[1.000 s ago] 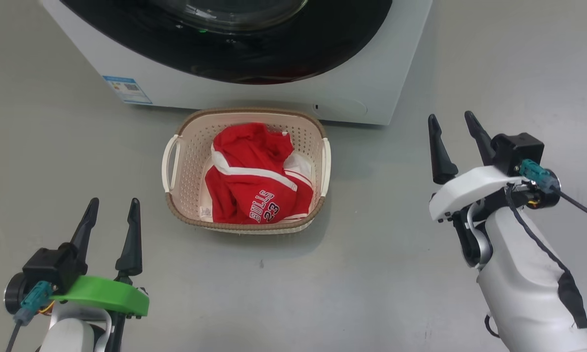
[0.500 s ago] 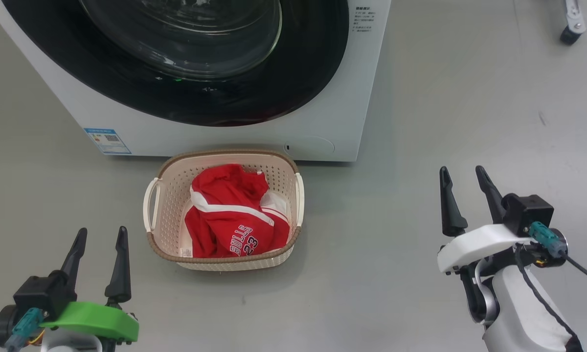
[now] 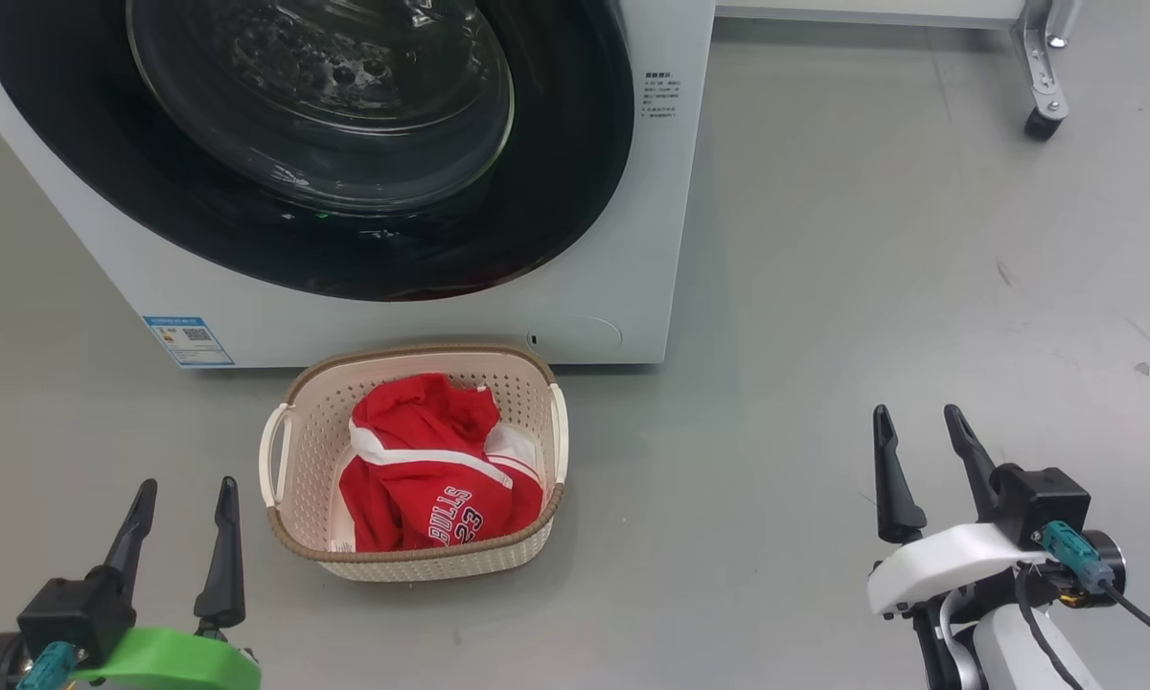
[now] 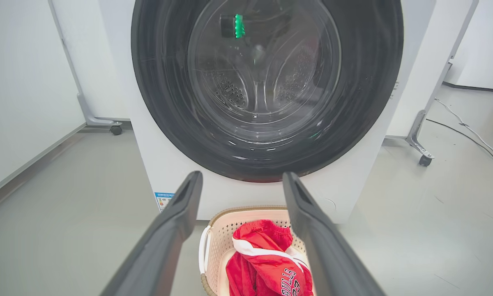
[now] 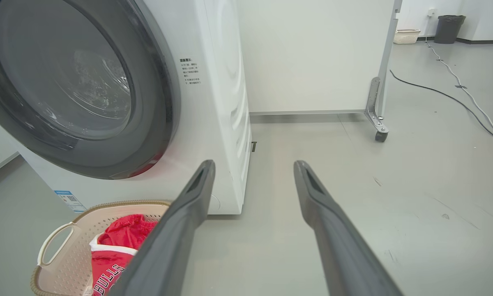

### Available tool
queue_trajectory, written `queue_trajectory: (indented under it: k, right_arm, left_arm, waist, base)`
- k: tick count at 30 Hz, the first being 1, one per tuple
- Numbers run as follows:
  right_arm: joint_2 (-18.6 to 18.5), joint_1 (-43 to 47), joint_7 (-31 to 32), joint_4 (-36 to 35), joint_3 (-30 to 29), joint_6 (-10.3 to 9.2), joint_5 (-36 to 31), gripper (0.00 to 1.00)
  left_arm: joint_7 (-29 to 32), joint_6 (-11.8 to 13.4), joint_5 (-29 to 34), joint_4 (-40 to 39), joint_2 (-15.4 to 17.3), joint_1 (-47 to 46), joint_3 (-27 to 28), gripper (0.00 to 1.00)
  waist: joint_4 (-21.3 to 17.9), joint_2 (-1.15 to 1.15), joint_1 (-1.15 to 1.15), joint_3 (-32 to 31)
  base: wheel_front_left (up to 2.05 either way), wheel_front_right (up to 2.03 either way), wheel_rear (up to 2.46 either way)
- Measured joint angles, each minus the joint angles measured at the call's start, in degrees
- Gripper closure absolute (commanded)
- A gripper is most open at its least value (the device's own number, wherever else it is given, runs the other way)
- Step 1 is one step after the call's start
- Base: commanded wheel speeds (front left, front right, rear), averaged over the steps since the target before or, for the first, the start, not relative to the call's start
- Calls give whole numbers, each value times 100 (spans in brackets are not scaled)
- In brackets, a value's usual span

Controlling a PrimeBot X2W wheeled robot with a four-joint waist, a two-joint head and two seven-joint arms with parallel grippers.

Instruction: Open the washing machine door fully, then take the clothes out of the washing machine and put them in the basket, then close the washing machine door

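Now the red jersey clothes (image 3: 431,474) lie crumpled in the basket (image 3: 311,460), with white trim crossing the bundle and the "BULLS 23" lettering running on a slant toward the nearer rim. The basket is cream perforated plastic, a rounded rectangle with a brown woven-look rim. Its long axis runs side to side, from one side handle to the other, parallel to the machine's front. It sits on the floor (image 3: 824,287) just ahead of the left gripper (image 3: 187,484) and to that gripper's right. It is well off to the left of the right gripper (image 3: 917,412).

Beyond the basket, the washing machine door (image 3: 556,192) faces both grippers. Its glossy black frame lies flat against the white washing machine (image 3: 652,287), and its clear glass bowl bulges outward. A small blue label (image 3: 189,341) marks the lower corner ahead of the left gripper.

Both grippers have their two long dark fingers spread apart, pointing toward the machine and holding nothing.
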Motion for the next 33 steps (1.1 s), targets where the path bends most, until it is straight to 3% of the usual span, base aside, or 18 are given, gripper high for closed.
queue_trajectory:
  k: [17, 18, 24, 33]
  right_arm:
    - [46, 426, 0, -416, -96, -45, -88, 0]
    - [46, 434, 0, -431, -94, -44, -88, 100]
    - [135, 669, 18, -89, -70, -44, -60, 100]
    - [135, 668, 147, -80, -171, 25, 427, 100]
  left_arm:
    - [0, 0, 183, -292, -14, 260, -38, 0]
    - [0, 0, 181, -296, -16, 263, -74, 100]
    - [3, 0, 179, 76, -219, 328, -163, 100]
    - [186, 0, -322, 138, -222, 316, -103, 100]
  waist:
    - [-120, 0, 0, -195]
    - [-114, 0, 0, -197]
    - [-113, 0, 0, -200]
    - [-154, 0, 0, -229]
  base:
    - [0, 0, 0]
    - [0, 0, 0]
    - [0, 0, 0]
    - [0, 0, 0]
